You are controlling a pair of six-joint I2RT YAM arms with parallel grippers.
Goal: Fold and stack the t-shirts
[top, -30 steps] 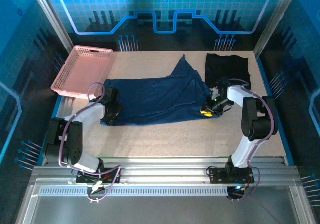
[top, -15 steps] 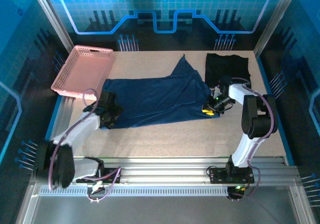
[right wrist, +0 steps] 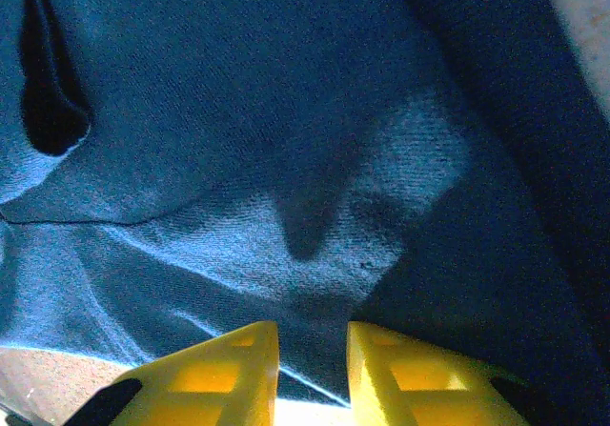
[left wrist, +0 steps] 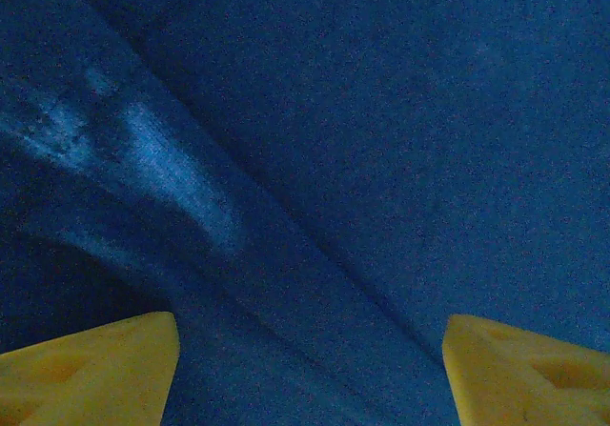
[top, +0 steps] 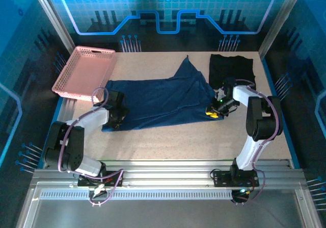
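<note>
A navy blue cloth short-sleeved t-shirt lies spread lengthwise across the middle of the speckled beige table, mostly flat, with one pointed flap of cloth reaching toward the far edge and ending to the left of a plain black cloth t-shirt folded to a square, which sits at the far right of the table. An empty pink perforated plastic basket rests at the far left corner, just beyond the navy shirt's left end and apart from it. The left gripper is down over the left end of the navy shirt, and its wrist camera shows its two yellow fingers set wide apart at the bottom corners of the view, with nothing clamped between them and only navy cloth below, creased by a diagonal fold with a pale streak across it. The right gripper sits at the near right corner of the same shirt, close to the black square but not on it; seen from its wrist, the yellow fingers are drawn nearly together with just a thin slit left, and navy cloth runs up into that slit, but the jaws are part open over the shirt's edge, with a strip of bare table showing on either side
</note>
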